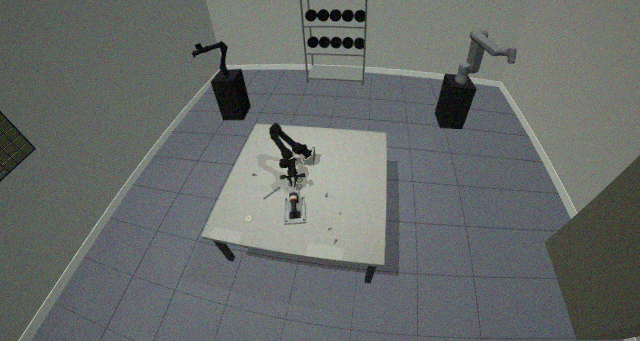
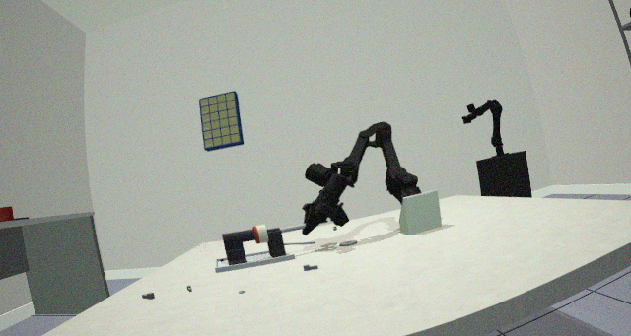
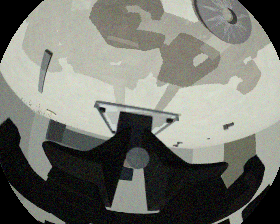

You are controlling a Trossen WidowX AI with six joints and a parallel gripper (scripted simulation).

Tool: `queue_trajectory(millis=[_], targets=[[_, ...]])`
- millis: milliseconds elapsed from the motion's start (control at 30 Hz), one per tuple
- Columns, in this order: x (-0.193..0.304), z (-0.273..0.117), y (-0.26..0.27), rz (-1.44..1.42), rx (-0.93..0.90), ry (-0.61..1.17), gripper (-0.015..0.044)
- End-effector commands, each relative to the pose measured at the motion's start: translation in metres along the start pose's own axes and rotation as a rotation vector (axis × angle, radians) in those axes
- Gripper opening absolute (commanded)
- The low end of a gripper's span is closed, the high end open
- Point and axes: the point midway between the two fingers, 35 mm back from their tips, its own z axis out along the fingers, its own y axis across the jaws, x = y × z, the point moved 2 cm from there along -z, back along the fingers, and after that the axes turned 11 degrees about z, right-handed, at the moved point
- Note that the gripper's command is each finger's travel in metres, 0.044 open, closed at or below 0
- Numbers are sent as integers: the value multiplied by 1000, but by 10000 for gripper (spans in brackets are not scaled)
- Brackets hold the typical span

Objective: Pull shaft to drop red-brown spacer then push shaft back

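Observation:
My gripper (image 1: 294, 183) (image 2: 306, 227) (image 3: 136, 131) is shut on the grey shaft (image 2: 294, 228) (image 3: 137, 158), on the side away from the housing; its round end shows between the fingers in the wrist view. The shaft runs into the smaller dark post (image 2: 276, 242). The red-brown spacer (image 2: 256, 234) is up at shaft height, beside the big dark housing block (image 2: 234, 249) (image 1: 295, 213). A wider white spacer (image 2: 263, 234) sits between it and the post. Whether the shaft passes through the spacers is hidden. The fixture stands on a light base plate (image 2: 261, 263) (image 1: 286, 221).
A pale upright panel (image 1: 314, 156) (image 2: 421, 214) stands near the arm's base. A thin rod (image 1: 271, 193) and a small pale ring (image 1: 248, 218) lie to the fixture's left in the top view. A grey disc (image 2: 348, 243) (image 3: 213, 20) and several small dark parts lie on the table.

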Motion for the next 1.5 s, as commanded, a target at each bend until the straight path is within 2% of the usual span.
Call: queue_trajectory(millis=[0, 1467], targets=[[0, -1, 0, -6, 0, 0, 0], [-4, -4, 1, -6, 0, 0, 0]])
